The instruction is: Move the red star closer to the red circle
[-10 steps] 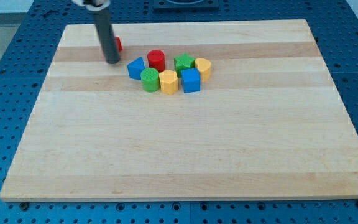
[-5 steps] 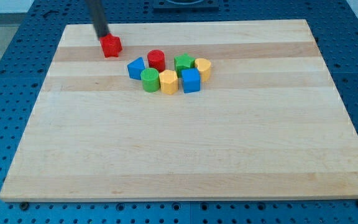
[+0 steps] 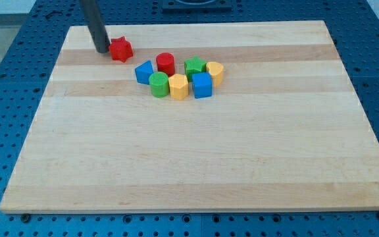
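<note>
Nearest on the bench point(image 3: 196, 164) sits the cluster: green cylinder point(image 3: 158, 84), yellow hexagon point(image 3: 177, 86), blue cube point(image 3: 202, 85), then the red circle point(image 3: 166, 63) behind. Further back, the red star point(image 3: 120, 49) sits up-left of it, well apart, with my tip point(image 3: 102, 50) just beside the star's left. It's a plain rod tool, holding nothing.

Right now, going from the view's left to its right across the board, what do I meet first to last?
My tip → red star → blue triangle → green circle → red circle → yellow hexagon → green star → blue cube → yellow block.
</note>
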You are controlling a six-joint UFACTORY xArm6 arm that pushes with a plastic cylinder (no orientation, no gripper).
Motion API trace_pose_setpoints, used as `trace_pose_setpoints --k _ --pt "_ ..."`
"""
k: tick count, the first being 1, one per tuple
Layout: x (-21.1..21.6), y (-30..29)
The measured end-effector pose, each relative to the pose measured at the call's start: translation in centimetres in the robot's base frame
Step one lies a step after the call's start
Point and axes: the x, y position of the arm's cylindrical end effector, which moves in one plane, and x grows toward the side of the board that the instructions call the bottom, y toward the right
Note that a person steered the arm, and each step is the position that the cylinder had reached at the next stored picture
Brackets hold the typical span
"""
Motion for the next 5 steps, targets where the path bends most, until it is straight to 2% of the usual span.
trace_pose_setpoints --k 2,3,4,5 --pt "-0.8 8.7" --pt "-0.8 8.2" --pt "-0.3 4.7" --pt "2.3 2.6"
